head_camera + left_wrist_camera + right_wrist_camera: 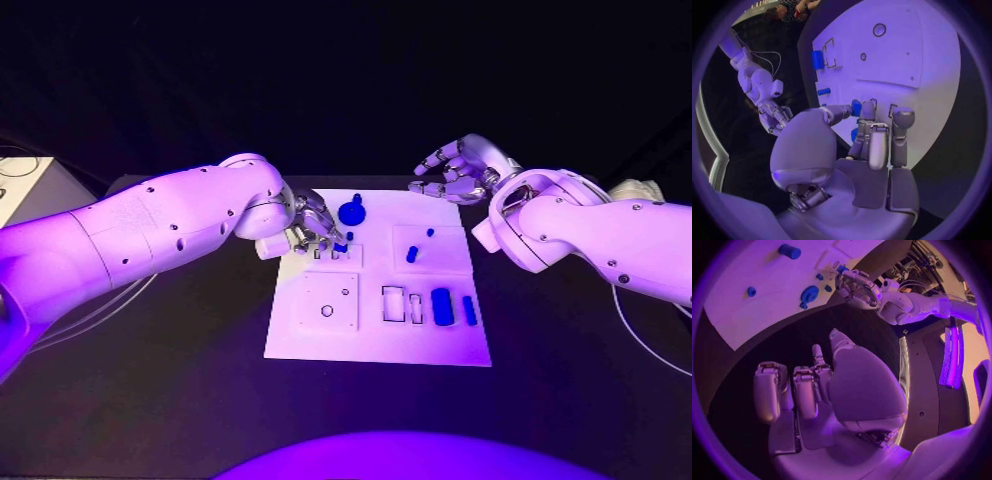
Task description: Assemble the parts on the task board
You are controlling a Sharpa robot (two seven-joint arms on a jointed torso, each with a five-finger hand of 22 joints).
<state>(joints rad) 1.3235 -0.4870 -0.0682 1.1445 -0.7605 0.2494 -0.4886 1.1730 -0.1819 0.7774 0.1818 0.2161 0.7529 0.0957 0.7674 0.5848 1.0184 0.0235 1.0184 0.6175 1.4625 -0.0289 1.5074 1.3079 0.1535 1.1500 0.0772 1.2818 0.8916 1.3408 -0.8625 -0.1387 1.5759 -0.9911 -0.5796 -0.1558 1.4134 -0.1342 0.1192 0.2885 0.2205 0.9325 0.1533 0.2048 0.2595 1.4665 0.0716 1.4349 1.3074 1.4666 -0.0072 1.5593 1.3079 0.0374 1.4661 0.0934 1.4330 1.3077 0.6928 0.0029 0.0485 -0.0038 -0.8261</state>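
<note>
The white task board [325, 340] lies mid-table. My left hand [310, 232] holds its fingertips above the board's far left part, by two small slots. In the left wrist view the left hand [870, 145] pinches a small blue part [856, 107] between thumb and a finger, some way above the board. A round blue knob [352, 210] stands just beyond it. My right hand [459, 170] hovers off the board's far right corner with fingers loosely bent and apart, holding nothing; the right wrist view shows the right hand [817, 390] over bare black table.
Two small blue pegs [430, 232] [413, 254] stand in the board's right square. Two blue bars [443, 307] [469, 309] lie near its right edge beside empty slots [394, 303]. A white box [22, 190] sits at the table's far left.
</note>
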